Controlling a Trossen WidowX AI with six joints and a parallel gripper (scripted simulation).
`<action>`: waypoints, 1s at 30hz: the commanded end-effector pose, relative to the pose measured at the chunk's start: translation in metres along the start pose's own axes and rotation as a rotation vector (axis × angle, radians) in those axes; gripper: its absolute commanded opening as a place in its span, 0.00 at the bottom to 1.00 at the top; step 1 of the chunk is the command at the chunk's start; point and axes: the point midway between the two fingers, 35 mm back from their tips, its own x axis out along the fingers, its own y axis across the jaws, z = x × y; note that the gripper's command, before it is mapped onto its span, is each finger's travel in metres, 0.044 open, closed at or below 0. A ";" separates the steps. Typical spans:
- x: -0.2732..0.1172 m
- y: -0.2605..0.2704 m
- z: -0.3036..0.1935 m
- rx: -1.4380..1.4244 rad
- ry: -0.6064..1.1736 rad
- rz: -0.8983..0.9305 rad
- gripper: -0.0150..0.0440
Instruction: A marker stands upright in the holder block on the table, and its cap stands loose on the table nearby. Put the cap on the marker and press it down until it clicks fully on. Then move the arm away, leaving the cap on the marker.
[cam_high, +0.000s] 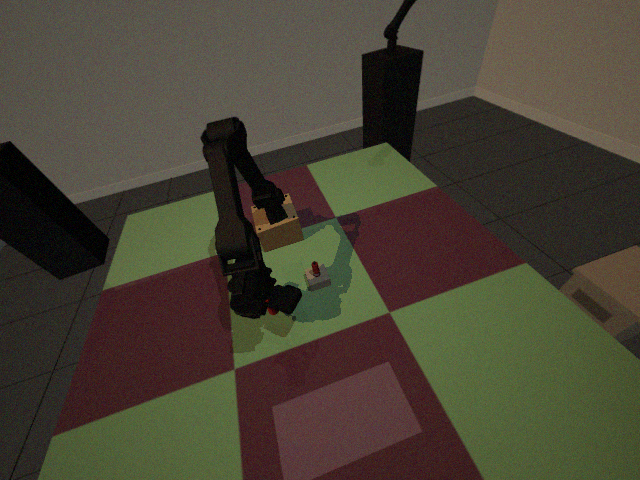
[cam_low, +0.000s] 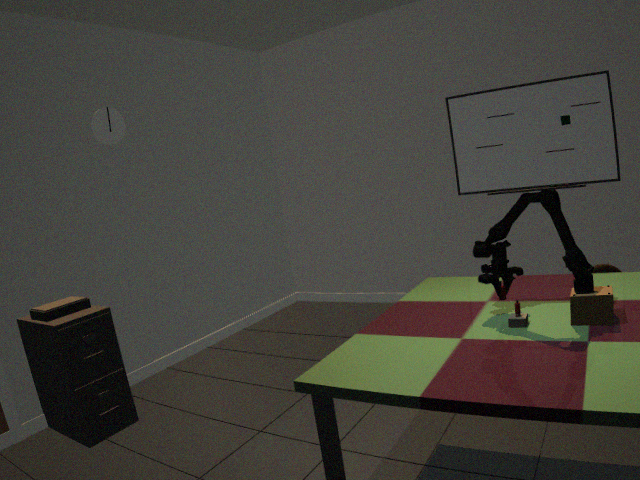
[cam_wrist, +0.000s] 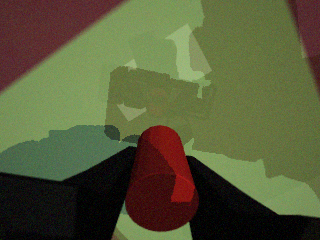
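The holder block (cam_high: 318, 283) (cam_low: 518, 323) is a small grey block on the green square in front of the arm's base. The marker (cam_high: 315, 268) (cam_low: 517, 308) stands upright in it, with its red upper part showing. My gripper (cam_high: 271, 306) (cam_low: 502, 292) (cam_wrist: 159, 158) is shut on the red cap (cam_high: 272, 311) (cam_wrist: 161, 200). The cap is between both fingertips, its round end toward the wrist camera. In the exterior view it seems held a little above the table, beside the holder block. The cap's lower end is visible in the wrist view.
The arm's wooden base box (cam_high: 283, 237) (cam_low: 591, 308) stands behind the holder block. A pale rectangle (cam_high: 346, 418) lies on the dark red square at the front of the table. Dark pillars (cam_high: 388, 98) stand off the table, and a drawer cabinet (cam_low: 77, 377) stands far left.
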 end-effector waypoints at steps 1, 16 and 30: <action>-0.008 0.000 0.001 0.004 -0.006 -0.001 0.25; -0.025 0.027 -0.042 0.005 0.000 0.003 0.25; -0.040 0.045 -0.089 0.005 0.005 0.005 0.25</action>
